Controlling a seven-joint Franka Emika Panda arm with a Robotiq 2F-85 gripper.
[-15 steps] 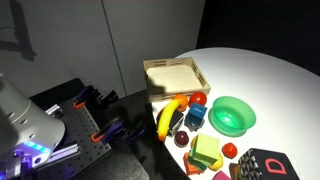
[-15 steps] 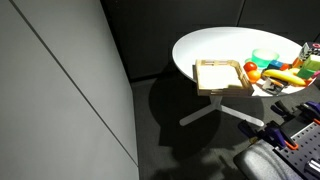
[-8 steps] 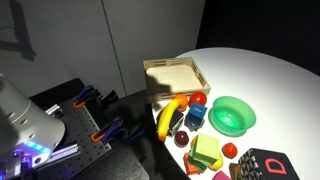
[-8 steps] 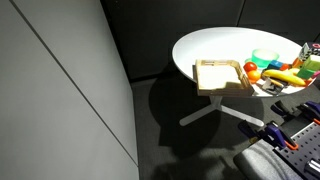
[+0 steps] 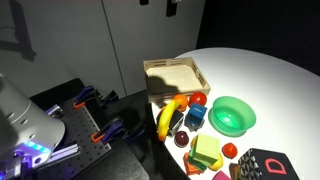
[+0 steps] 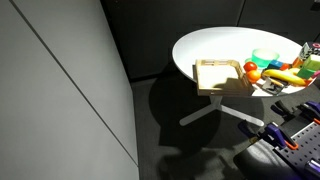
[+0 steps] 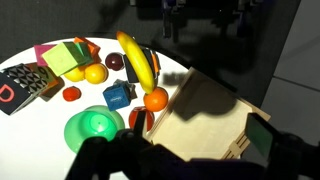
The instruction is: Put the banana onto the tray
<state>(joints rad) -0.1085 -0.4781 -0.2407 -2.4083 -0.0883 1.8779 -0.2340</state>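
The yellow banana [image 5: 166,117] lies at the table's edge among toys, just beside the light wooden tray [image 5: 175,75], and is seen in both exterior views. In the wrist view the banana [image 7: 135,62] lies beyond the orange fruit [image 7: 155,99], and the tray [image 7: 205,120] is empty. My gripper [image 7: 185,148] hangs high above the tray, open, with nothing between its dark fingers. Only its tips [image 5: 170,7] show at the top edge of an exterior view. From farther off, the banana [image 6: 283,76] lies right of the tray [image 6: 218,76].
A green bowl [image 5: 231,115], a blue cube [image 5: 194,115], a red fruit [image 7: 139,118], green and pink blocks [image 5: 207,152] and a dark box [image 5: 262,165] crowd the round white table [image 5: 270,80]. A clamp rig [image 5: 85,125] stands beside it.
The gripper's tips have come into view at the top edge of an exterior view. The banana, tray and toys have not moved.
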